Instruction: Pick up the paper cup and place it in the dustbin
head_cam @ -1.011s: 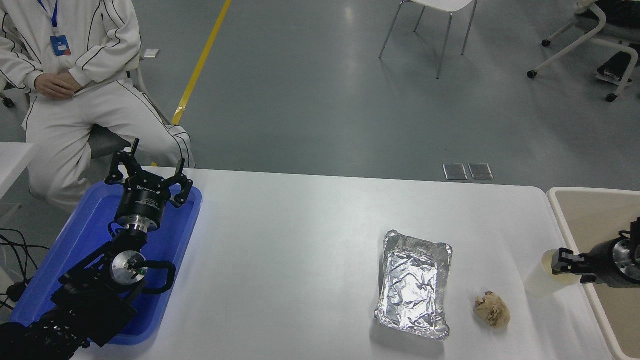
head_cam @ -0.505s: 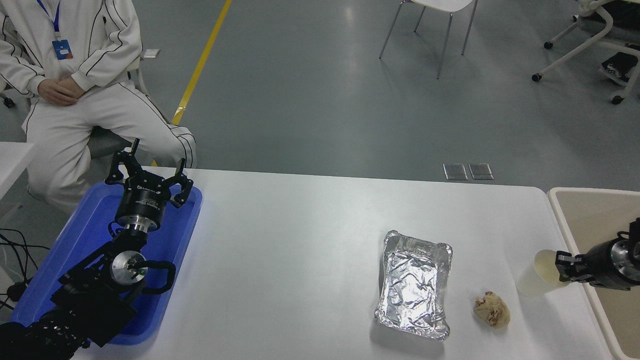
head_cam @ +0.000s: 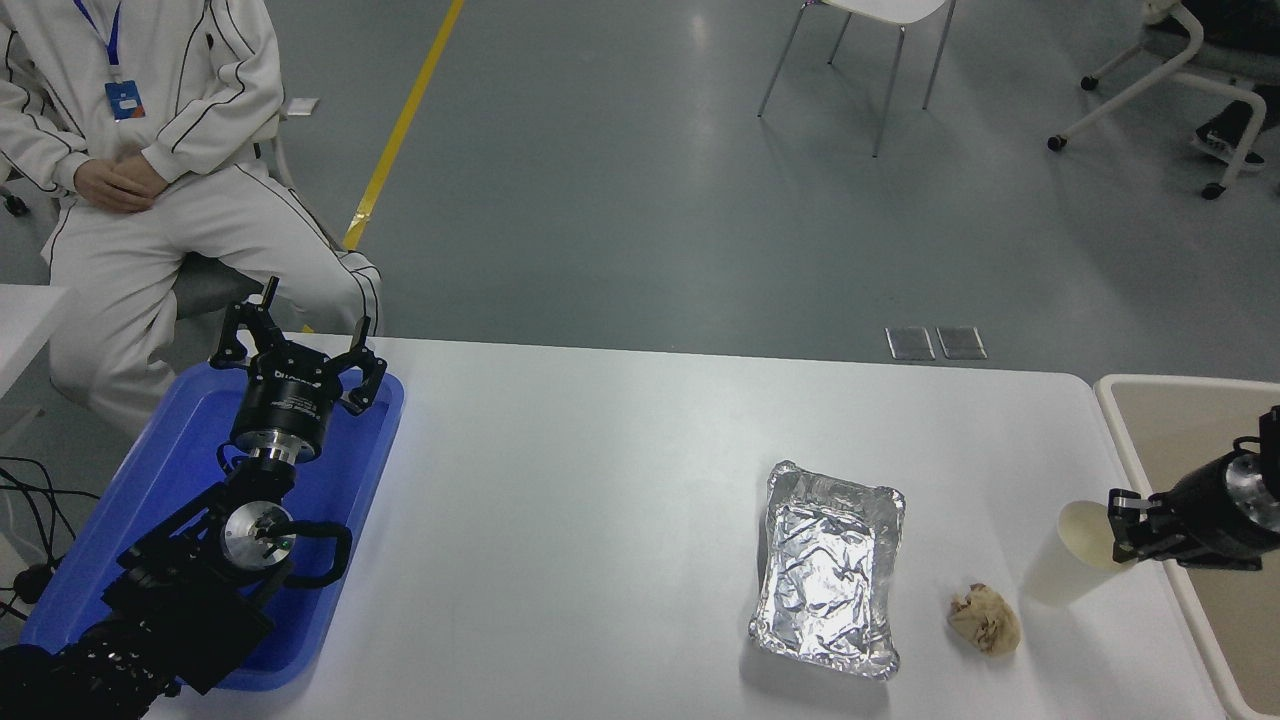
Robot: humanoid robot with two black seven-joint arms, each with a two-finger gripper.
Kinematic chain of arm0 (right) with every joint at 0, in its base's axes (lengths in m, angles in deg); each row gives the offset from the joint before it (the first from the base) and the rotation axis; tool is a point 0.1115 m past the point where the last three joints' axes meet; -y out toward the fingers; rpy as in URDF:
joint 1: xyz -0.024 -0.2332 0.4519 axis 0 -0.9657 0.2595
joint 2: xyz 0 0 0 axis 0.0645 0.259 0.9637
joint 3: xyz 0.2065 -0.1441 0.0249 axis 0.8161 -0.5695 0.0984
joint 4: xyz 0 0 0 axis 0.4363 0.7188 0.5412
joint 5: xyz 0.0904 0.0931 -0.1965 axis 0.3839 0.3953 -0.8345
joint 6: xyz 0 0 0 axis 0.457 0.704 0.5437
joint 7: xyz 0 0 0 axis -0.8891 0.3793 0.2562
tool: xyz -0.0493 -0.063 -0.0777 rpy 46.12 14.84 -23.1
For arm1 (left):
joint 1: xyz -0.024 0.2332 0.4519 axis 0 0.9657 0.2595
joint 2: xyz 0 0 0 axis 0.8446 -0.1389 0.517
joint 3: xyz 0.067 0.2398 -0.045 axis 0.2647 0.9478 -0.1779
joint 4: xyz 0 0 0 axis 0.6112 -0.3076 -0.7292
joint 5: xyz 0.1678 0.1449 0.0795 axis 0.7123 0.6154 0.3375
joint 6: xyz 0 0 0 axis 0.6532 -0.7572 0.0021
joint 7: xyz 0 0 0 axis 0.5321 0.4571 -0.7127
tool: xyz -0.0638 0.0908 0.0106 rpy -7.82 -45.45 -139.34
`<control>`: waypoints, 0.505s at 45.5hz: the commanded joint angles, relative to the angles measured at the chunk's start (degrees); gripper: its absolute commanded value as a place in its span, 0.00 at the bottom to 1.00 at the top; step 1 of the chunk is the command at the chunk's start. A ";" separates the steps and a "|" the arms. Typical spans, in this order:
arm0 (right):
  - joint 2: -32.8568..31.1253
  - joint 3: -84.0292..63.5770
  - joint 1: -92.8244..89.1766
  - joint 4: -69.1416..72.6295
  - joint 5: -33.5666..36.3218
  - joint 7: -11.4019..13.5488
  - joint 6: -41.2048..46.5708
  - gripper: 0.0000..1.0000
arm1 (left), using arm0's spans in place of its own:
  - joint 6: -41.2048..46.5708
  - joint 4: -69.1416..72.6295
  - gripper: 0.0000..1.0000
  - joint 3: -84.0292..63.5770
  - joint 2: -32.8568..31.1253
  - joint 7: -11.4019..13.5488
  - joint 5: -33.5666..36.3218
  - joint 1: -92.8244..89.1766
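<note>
Your right claw [head_cam: 1122, 525] pinches the paper cup [head_cam: 1065, 553] at its rim, one finger inside the mouth, holding it tilted over the desk's [head_cam: 600, 500] right end, just left of the dustbin [head_cam: 1150, 420]. Since half a second ago the cup has shifted slightly left and leans further, its mouth turned more toward the far side. The brown paper wad [head_cam: 985, 619] and foil tray [head_cam: 830, 568] lie where they were, left of the cup. Your left claw [head_cam: 297, 345] is parked, fingers spread, over the blue tray [head_cam: 150, 480]. A seated person [head_cam: 150, 150] waits at far left.
</note>
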 commanded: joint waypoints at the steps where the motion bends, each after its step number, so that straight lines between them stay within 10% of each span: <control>1: -0.58 -1.42 7.42 3.56 -0.25 -0.05 6.94 0.00 | 0.00 0.01 1.00 0.04 0.00 0.00 0.00 0.00; 23: -2.16 -8.10 30.09 12.97 -0.78 -0.05 12.92 0.00 | 0.00 0.01 1.00 0.04 0.00 0.00 0.00 0.00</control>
